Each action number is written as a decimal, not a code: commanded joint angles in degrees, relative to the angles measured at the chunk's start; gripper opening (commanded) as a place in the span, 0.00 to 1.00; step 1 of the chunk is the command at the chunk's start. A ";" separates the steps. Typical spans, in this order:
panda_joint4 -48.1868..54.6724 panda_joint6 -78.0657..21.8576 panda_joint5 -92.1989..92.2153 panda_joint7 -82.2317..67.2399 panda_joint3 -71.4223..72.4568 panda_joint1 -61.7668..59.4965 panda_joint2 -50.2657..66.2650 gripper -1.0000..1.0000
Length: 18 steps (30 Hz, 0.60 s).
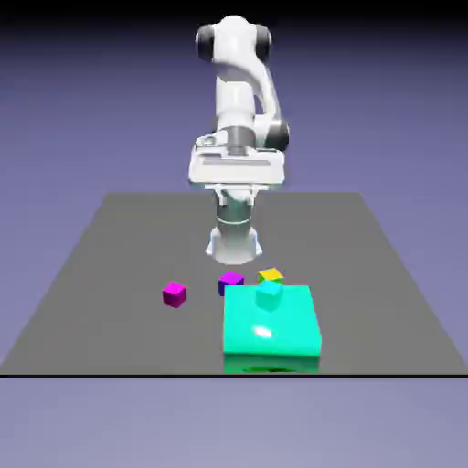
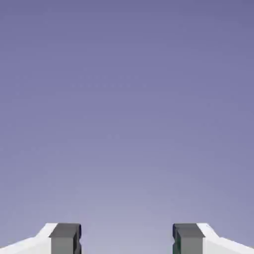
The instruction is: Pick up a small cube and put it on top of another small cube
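In the exterior view, the end effector [image 1: 235, 190] is up above the worktop [image 1: 119, 274], and the small magenta cube [image 1: 175, 294] sits below it, toward the exterior view's left. It's loose, presumably awaiting pickup.

Over to the hand view: fingers apart, nothing between, only backdrop [image 2: 127, 109] ahead, so it probably needs tilting down to reach anything.

Simulated robot tabletop [image 1: 101, 320], plain blue-violet backdrop [image 1: 411, 137].

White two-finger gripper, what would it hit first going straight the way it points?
Probably nothing nearby: in the hand view, only plain blue-violet backdrop shows beyond the open gripper, though depth there is unclear.
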 commanded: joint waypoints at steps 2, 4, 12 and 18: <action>0.67 -2.29 -1.59 -3.26 -4.16 0.66 -2.24 0.50; 1.34 -4.58 -3.19 -6.52 -8.31 1.33 -4.49 0.50; 4.01 -13.73 -9.56 -19.55 -24.92 3.97 -13.46 0.50; 6.01 -20.59 -14.34 -29.32 -37.38 5.96 -20.18 0.50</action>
